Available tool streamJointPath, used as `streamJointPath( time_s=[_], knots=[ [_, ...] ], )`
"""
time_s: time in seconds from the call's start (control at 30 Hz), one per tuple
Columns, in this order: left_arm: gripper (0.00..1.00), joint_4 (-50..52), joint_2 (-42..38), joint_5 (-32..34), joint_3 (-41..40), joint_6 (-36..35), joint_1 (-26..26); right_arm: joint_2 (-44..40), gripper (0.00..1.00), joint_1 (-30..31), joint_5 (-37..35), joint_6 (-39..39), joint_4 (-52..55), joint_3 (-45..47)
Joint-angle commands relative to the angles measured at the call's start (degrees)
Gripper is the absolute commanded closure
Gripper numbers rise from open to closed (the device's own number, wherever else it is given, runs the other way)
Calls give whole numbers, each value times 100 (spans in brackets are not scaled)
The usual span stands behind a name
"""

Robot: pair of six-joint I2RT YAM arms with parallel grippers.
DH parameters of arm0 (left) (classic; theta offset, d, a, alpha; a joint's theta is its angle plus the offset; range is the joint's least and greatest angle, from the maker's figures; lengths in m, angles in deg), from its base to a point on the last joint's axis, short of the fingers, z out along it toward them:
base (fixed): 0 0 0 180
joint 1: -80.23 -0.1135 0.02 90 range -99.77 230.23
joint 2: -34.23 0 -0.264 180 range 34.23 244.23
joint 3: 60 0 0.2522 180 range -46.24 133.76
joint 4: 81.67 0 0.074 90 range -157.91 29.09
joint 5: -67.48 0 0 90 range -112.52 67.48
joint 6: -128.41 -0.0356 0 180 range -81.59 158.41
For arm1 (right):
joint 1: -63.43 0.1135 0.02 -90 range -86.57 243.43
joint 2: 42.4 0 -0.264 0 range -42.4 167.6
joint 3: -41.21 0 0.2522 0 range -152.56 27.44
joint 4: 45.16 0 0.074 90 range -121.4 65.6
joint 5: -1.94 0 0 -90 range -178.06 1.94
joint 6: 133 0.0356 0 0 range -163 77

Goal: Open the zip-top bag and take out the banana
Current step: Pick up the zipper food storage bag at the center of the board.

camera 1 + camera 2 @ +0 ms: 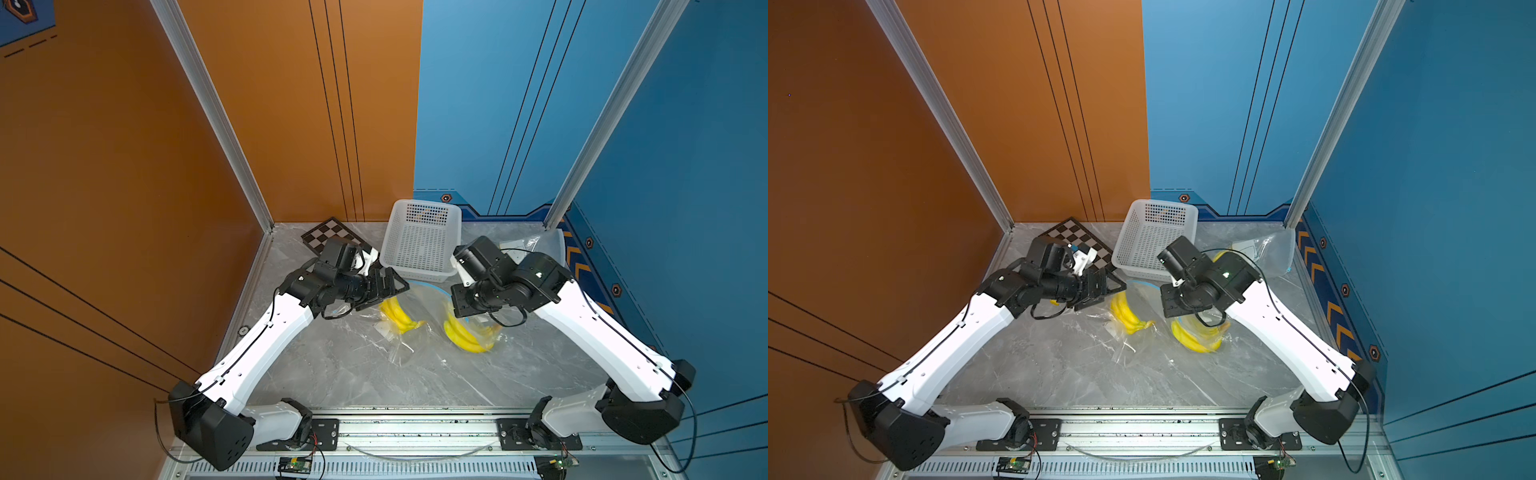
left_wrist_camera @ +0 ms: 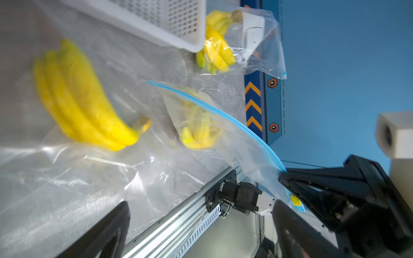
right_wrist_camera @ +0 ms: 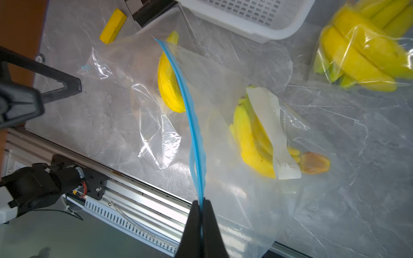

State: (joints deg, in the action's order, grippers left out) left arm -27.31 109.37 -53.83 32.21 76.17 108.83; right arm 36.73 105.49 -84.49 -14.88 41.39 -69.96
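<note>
The grey table is crowded at its far end. The white basket sits at the back, with several clear bags and yellow bunches in front of it, so first I must be sure of the one bag I have. Its film hangs from my right gripper and drapes onto the table. The banana I take to be inside it is the bunch with the white paper label, lying under that film near my right wrist. A second bunch beside it and a third, bagged one by the basket's corner are not my business. The blue zip strip curves from just in front of the basket up to my right fingers, which are pressed together on its end. Close to the pinch the strip seems to split into two edges, so the seal may be parted there, though I cannot tell whether I hold one lip or both. My left gripper is spread wide with nothing in it, near the strip's other end. To do this well, I think the left should come in where the two edges show apart and close on a single lip only. It should then pull across the seal, away from the right, not along it. The right should hold firm and high so the film is taut. The plastic looks slick and thin, and a grab that catches both lips, or the neighbouring film, would open nothing.
</note>
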Motion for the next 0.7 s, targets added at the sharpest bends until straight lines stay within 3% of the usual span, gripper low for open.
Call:
streamJointPath(
  time_s=[0.0,0.17,0.3,0.4,0.57,0.67],
  knots=[
    [0,541,302,20,952,-1656,197,-221,100,-517,1302,-877,-349,-112],
    [3,539,1071,-195,2143,-3146,653,-223,100,-775,1831,-1510,54,-223],
    [3,743,1353,-44,2394,-5461,1204,-208,100,-825,1984,-1740,91,-26],
    [3,865,1385,-72,2338,-6785,1277,-183,100,-909,2055,-1891,182,-60],
    [3,862,1571,-493,2538,-7283,1273,-278,100,-1096,2215,-2003,218,-21],
    [16,864,1729,-575,2553,-7287,1394,-357,100,-1237,2306,-2070,218,68]
  ],
)
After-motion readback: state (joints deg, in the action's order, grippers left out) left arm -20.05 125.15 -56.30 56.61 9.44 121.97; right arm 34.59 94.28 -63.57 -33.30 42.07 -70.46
